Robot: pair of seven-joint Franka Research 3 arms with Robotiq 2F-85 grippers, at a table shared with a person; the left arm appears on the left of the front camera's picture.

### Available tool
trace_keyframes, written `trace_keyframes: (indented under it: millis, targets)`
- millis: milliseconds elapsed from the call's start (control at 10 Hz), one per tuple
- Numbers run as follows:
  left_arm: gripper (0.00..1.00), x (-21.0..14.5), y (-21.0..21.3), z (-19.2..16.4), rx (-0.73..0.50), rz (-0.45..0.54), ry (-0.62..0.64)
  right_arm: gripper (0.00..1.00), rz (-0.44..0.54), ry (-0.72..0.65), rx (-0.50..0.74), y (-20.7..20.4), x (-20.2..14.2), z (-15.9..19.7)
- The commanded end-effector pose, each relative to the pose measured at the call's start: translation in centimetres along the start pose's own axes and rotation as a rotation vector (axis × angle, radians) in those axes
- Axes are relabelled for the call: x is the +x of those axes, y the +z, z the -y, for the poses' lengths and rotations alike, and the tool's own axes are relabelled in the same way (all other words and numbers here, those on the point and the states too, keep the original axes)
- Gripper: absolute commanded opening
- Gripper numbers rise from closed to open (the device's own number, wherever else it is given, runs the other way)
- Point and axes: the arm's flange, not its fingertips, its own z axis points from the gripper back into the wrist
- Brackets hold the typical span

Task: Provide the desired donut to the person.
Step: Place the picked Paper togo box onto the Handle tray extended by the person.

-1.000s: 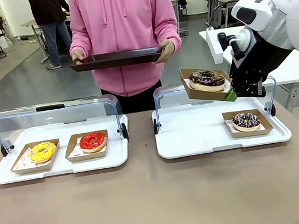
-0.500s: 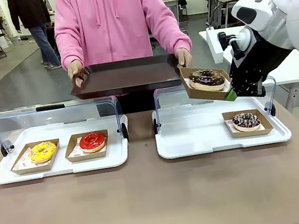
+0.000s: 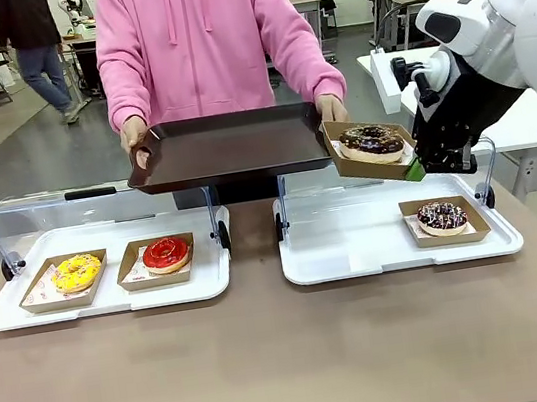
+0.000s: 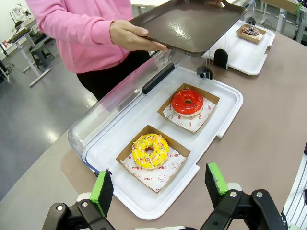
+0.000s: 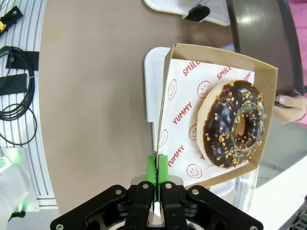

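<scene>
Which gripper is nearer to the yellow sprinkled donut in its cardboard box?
Left. The left gripper is open, close to the yellow donut; the right gripper is far off, shut on the chocolate donut's box.

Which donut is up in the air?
The chocolate donut with orange bits, in the box the right gripper pinches. The yellow donut, red donut and other chocolate donut sit on white trays.

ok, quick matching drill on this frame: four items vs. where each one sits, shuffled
1. yellow donut
2. red donut
3. nut-topped chocolate donut
4. dark tray

A. held up by the person
B. in a box pinched by the right claw, off the table
C. white tray on the robot's left, outer end
D. same white tray, end nearer the middle

Pairs: 1-C, 2-D, 3-B, 4-A
</scene>
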Motion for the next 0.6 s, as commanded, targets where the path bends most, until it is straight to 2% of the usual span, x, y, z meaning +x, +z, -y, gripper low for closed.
trace_keyframes:
  millis: [0,500]
  targets:
    - [1.00,-0.20,0.04,-0.10,-0.009,0.007,-0.006,0.00,0.000,0.006,-0.017,-0.48,-0.23,-0.07]
    - [1.00,-0.20,0.04,-0.10,-0.009,0.007,-0.006,0.00,0.000,0.006,-0.017,-0.48,-0.23,-0.07]
